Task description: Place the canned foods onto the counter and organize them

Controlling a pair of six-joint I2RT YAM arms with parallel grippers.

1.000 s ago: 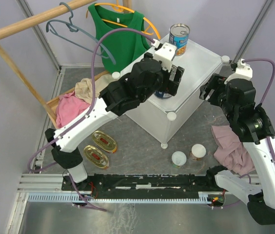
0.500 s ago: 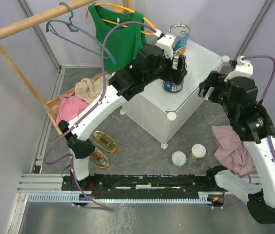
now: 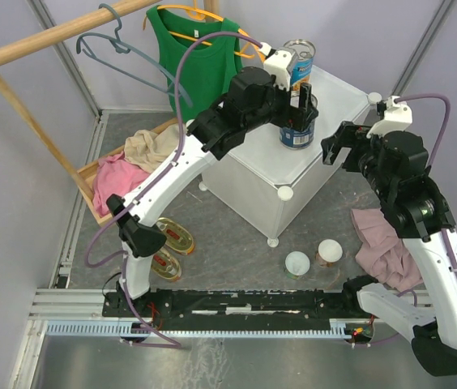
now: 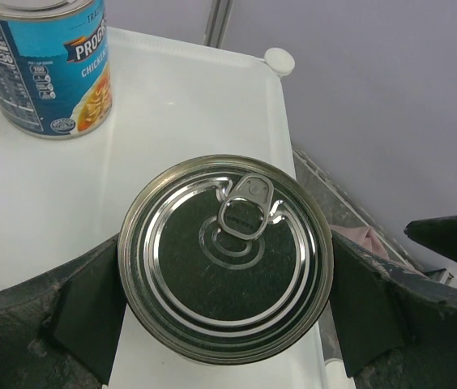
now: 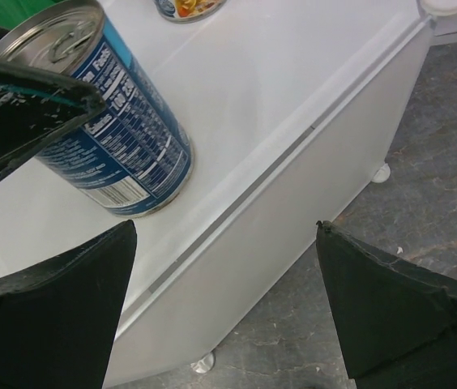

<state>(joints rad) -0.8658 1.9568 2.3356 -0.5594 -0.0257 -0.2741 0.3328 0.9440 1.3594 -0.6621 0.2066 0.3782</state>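
Presently the tall blue-labelled steel can [image 4: 224,259] is clamped between the left fingers [image 4: 79,312], upright on the white cube-shaped counter [image 3: 342,101] near its twin [image 4: 46,65], presumably to group like cans; the right fingers [image 5: 50,316] are held apart, empty.

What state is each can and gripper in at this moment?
Near can: upright on the counter, gripped.
Far can: upright on the counter, free.
White-lidded cans: upright on the floor.
Oval tins: flat on the floor.
Left gripper: shut on the near can.
Right gripper: open, empty.
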